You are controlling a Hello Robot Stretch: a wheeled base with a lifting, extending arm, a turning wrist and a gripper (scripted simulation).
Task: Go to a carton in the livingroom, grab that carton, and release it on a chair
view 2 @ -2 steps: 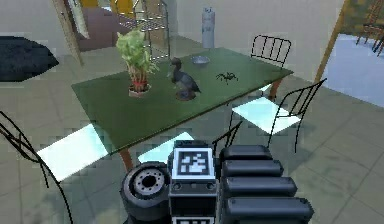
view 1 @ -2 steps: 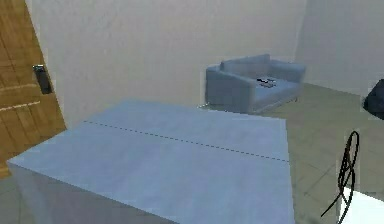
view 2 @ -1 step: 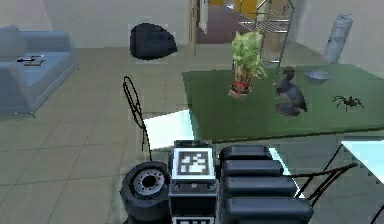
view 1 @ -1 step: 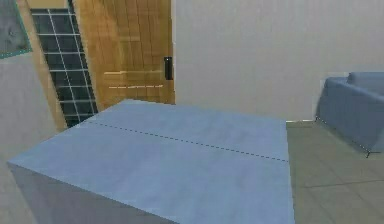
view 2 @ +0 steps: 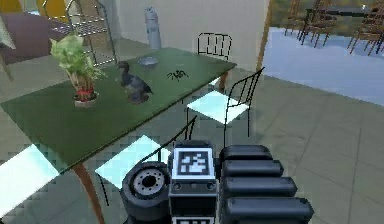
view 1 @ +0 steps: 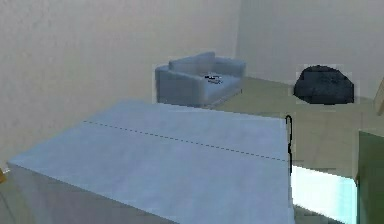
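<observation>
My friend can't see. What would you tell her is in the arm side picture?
A long green table holds a potted plant, a dark figurine and a tall grey bottle. Black wire chairs with pale seats stand beside it, and the robot's dark arm sits at the bottom edge.

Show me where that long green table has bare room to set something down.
The long green table is bare along the edge beside the white-seated wire chairs. It is crowded between the leafy potted plant, dark bird figure and tall grey bottle.
</observation>
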